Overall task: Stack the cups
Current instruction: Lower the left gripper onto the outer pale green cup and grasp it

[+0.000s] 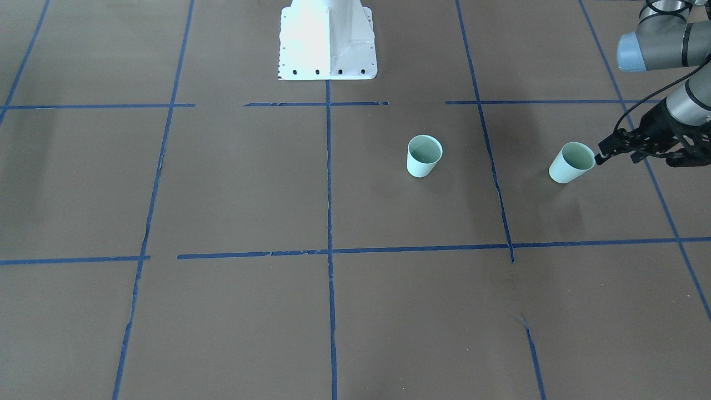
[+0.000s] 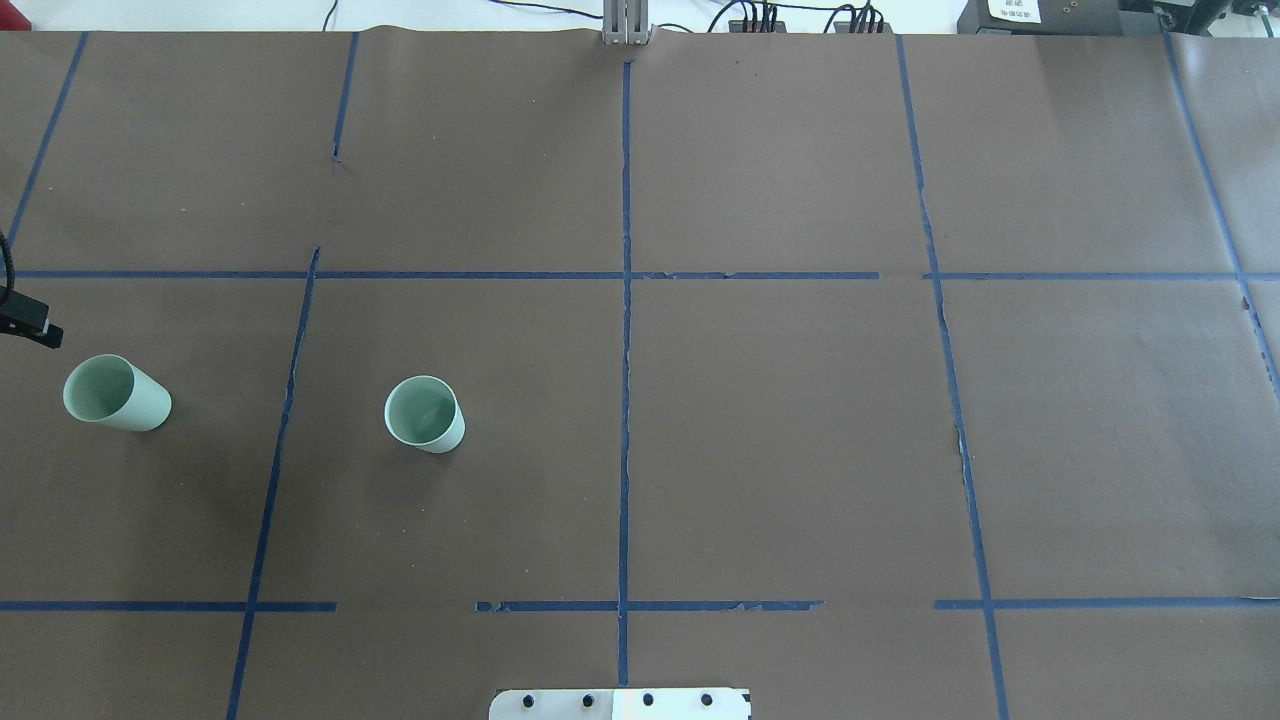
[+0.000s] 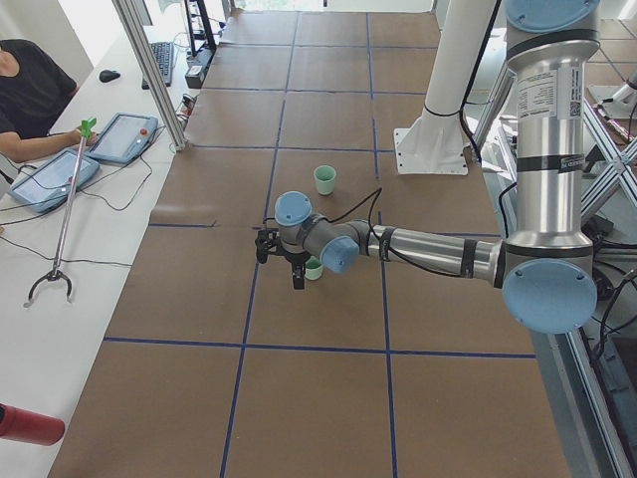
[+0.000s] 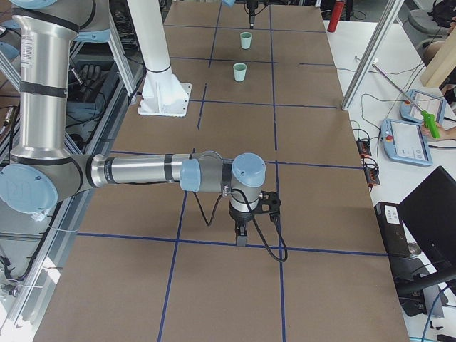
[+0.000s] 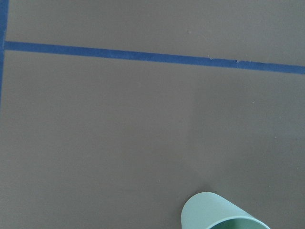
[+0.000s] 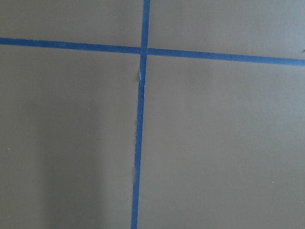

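Observation:
Two pale mint-green cups stand upright and apart on the brown table. One cup (image 1: pixel 424 156) (image 2: pixel 424 413) is near the middle. The other cup (image 1: pixel 572 162) (image 2: pixel 115 393) stands further toward the robot's left, and its rim shows at the bottom of the left wrist view (image 5: pixel 219 214). My left gripper (image 1: pixel 602 154) (image 2: pixel 38 330) hangs above the table just beside this outer cup, holds nothing, and its fingers are open. My right gripper (image 4: pixel 240 239) shows only in the exterior right view, far from both cups, pointing down over a tape line. It is open.
The white robot base (image 1: pixel 328 39) (image 2: pixel 620 703) stands at the table's edge behind the cups. Blue tape lines (image 2: pixel 625 300) divide the brown surface into squares. A side bench with tablets (image 3: pixel 55 179) and a seated operator lies along the far side.

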Available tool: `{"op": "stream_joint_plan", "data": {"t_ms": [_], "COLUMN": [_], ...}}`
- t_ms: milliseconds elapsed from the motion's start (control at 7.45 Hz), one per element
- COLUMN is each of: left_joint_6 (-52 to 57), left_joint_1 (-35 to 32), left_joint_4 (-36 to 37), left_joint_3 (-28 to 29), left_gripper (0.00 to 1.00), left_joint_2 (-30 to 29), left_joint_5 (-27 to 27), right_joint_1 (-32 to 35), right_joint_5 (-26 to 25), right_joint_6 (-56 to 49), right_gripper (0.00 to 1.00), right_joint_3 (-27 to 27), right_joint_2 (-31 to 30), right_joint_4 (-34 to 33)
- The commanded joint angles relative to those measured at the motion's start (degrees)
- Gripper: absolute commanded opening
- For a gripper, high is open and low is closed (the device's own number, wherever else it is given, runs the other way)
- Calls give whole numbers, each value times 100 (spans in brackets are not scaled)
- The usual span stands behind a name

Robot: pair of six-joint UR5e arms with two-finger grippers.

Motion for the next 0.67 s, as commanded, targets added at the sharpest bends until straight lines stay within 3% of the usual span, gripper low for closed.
{"op": "stream_joint_plan", "data": {"t_ms": [0,537], "left_joint_6": [-133,-142], "left_joint_1": [261,552], "left_joint_4": [-90,-81], "left_joint_3": [27,88], "left_gripper": [100,97], "left_joint_2": [4,4], "left_joint_5": [3,20], "right_joint_1": [0,0], "right_joint_5": [0,0], "right_joint_6": [0,0], "right_gripper": [100,100], "right_joint_3": [0,0], "right_joint_2": [0,0], "right_joint_4": [6,7]}}
